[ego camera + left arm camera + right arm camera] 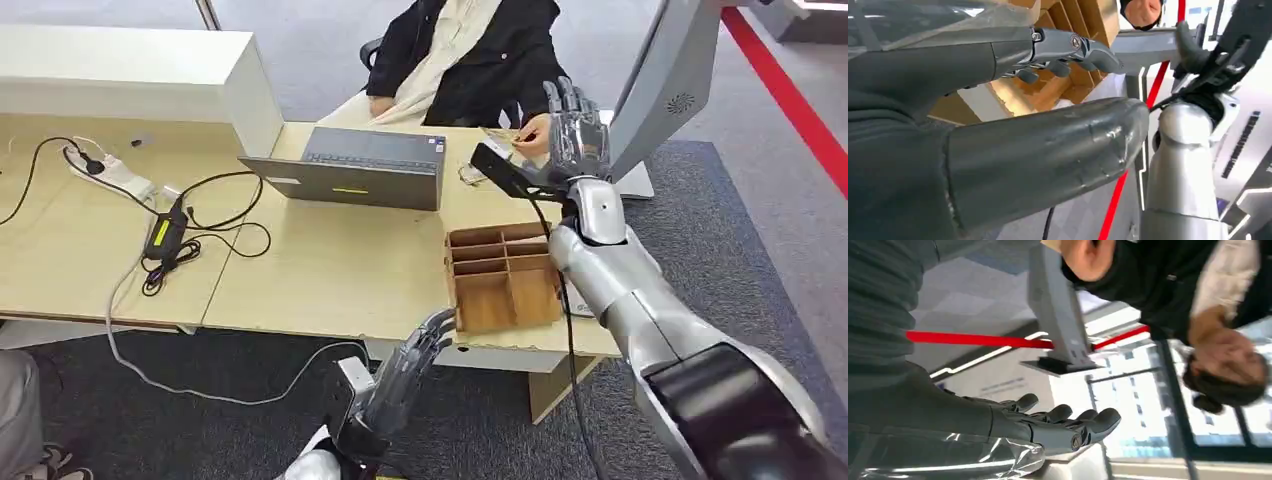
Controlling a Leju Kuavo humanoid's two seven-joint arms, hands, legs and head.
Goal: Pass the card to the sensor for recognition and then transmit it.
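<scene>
Pale matt wood desk (330,270), brown wooden divided box (505,278), glossy silver metal arm (640,290)

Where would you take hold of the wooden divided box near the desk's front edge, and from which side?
Grip the wooden divided box by its outer wall from the desk's front edge: it sits flat, open-topped, thin upright walls exposed, with the left robot hand just below it.

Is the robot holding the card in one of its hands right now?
No. The right hand is raised with straight fingers and nothing in it. The left hand hangs empty by the desk edge. The person's hand has the card.
</scene>
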